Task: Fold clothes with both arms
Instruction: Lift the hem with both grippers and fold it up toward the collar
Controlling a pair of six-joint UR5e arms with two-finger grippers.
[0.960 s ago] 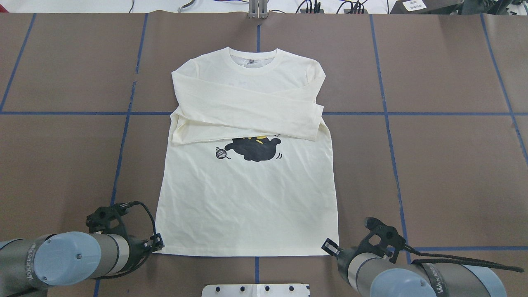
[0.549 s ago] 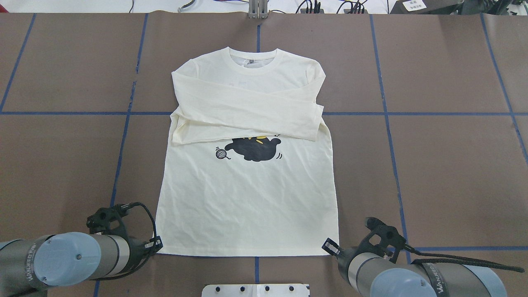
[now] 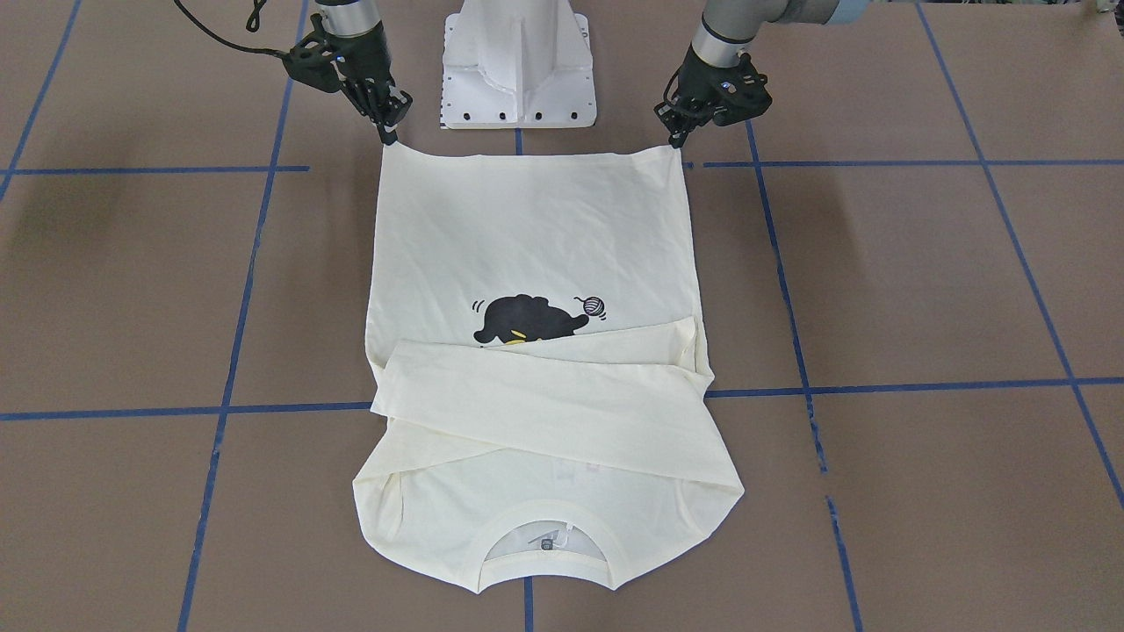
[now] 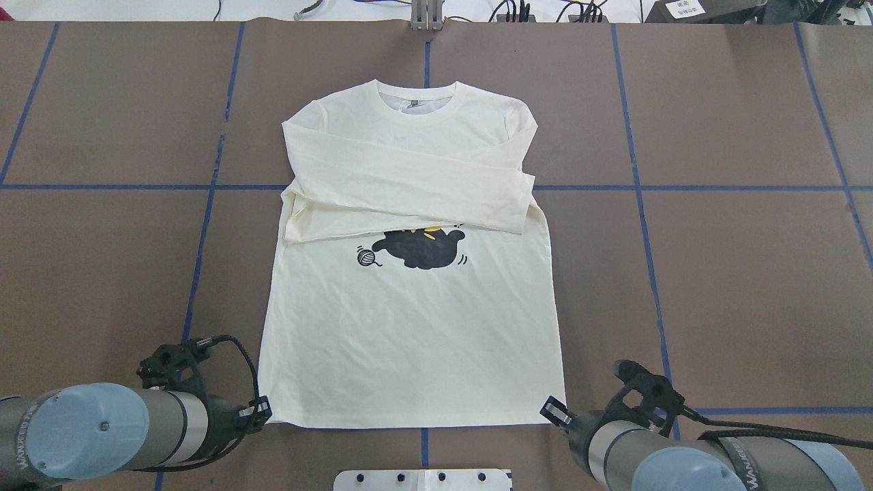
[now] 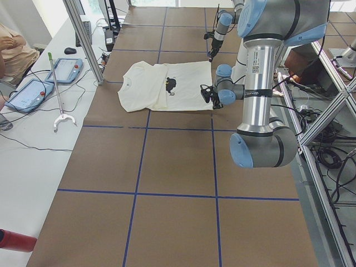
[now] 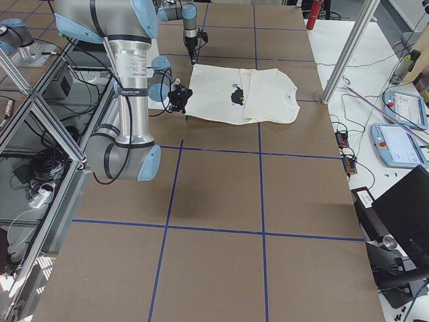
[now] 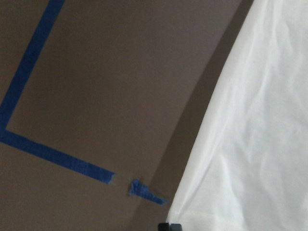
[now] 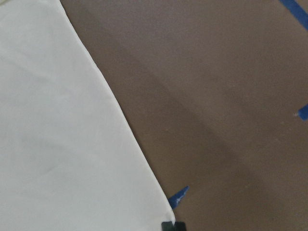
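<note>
You see the shirt lying flat in the middle of the overhead frame, print up and neck toward the top. Both sleeves are crossed over the chest, so the body makes a tidy oblong ready to fold in half. The left gripper sits at the lower-left hem corner and the right gripper at the lower-right. Each looks pinched on its corner, which peaks slightly in the front view, likely so the shirt can be pulled toward the white base. The table is brown and gridded with blue tape. A white base stands between the arms, and a side bench holds control tablets.
</note>
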